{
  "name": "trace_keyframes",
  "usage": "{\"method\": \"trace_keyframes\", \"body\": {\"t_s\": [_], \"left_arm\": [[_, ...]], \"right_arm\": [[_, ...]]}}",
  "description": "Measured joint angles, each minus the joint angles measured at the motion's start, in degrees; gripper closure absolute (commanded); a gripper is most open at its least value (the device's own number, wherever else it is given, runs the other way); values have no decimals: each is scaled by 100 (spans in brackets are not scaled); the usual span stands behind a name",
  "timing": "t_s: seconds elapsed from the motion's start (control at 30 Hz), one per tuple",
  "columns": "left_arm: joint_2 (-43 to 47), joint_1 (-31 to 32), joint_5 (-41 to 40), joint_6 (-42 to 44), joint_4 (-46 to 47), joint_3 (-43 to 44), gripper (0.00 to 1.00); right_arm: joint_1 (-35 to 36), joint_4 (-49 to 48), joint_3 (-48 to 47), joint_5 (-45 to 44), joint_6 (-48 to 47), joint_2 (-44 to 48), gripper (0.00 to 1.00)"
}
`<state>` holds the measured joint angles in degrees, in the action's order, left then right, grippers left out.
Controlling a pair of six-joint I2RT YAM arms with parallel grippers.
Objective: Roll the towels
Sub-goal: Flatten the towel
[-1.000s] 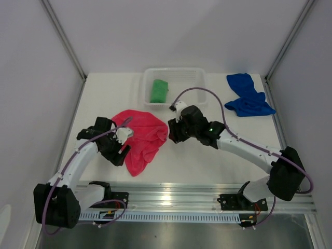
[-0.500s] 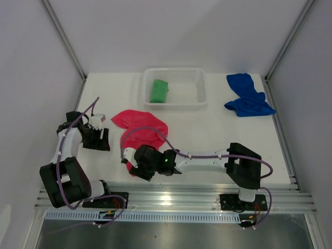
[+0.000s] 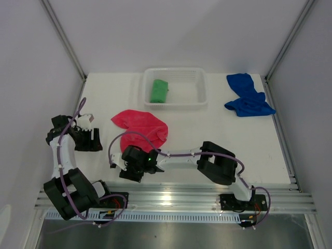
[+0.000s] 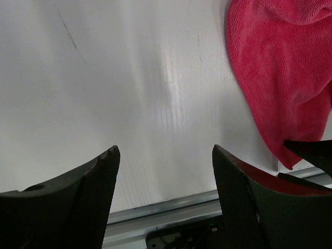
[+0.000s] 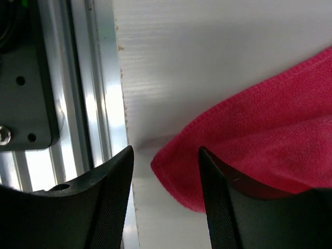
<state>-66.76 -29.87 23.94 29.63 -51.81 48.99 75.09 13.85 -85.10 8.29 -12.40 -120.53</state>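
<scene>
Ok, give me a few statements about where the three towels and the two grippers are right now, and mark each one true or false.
1. The green towel lies inside the white basket. True.
2. The blue towel is in the basket too. False: it lies crumpled on the table at the far right, outside the basket.
3. The left gripper is shut on the pink-red towel. False: its fingers are apart over bare table, with the towel off to one side.
4. The right gripper is open, and a corner of the pink-red towel shows between its fingers near the table's front edge. True.
</scene>
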Motion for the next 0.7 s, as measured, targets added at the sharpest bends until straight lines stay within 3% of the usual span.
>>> {"method": "trace_keyframes", "body": {"t_s": [0.1, 0.2, 0.23, 0.3, 0.5, 0.7], "left_arm": [[-105, 0, 7, 2, -66, 57, 26], [-129, 0, 59, 0, -127, 153, 25], [-129, 0, 79, 0, -138, 175, 25], [-129, 0, 94, 0, -146, 214, 26], [-127, 0, 140, 155, -205, 221, 28], [-197, 221, 144, 472, -271, 319, 29]], "right_arm": [[-4, 22, -284, -87, 155, -280, 48], [-24, 37, -365, -212, 291, -317, 73], [-37, 57, -363, -254, 330, -317, 87], [-85, 76, -334, -313, 433, -317, 98], [-295, 98, 188, -400, 660, 105, 100], [-826, 706, 1329, -389, 1165, 2070, 100]]}}
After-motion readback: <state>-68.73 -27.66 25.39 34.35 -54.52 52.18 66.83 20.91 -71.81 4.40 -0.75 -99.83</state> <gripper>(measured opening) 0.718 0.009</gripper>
